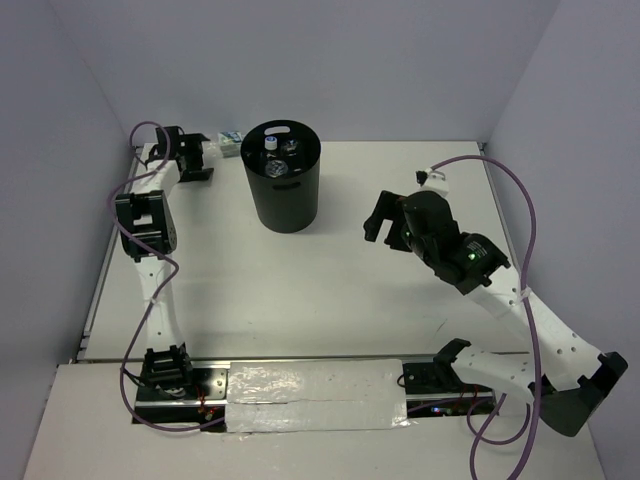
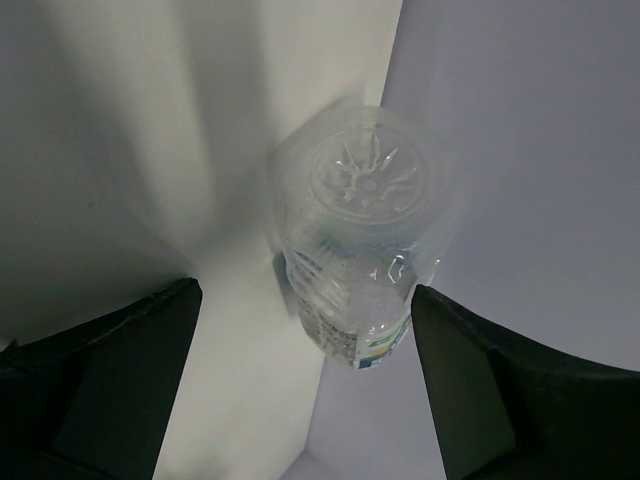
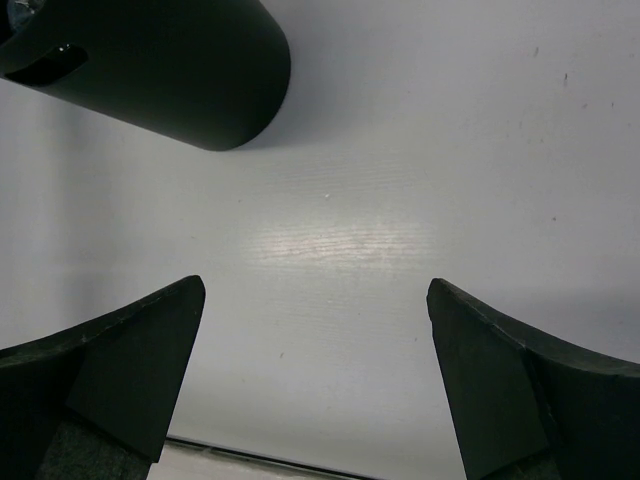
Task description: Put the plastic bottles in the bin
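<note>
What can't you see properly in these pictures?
- Top view: how many bottles lie inside the bin; they are tiny, dark and overlapping.
- Left wrist view: the corner bottle hides its cap behind its own body.
- Right wrist view: the bin's inside; the top edge cuts it off.

White tabletop [image 1: 330,300] enclosed on three sides by plain pale lavender-grey walls [image 1: 380,60]. A crinkled translucent sheet [image 1: 315,395] covers the near edge. Lighting is even; a soft glare patch [image 3: 340,240] shows on the surface.
</note>
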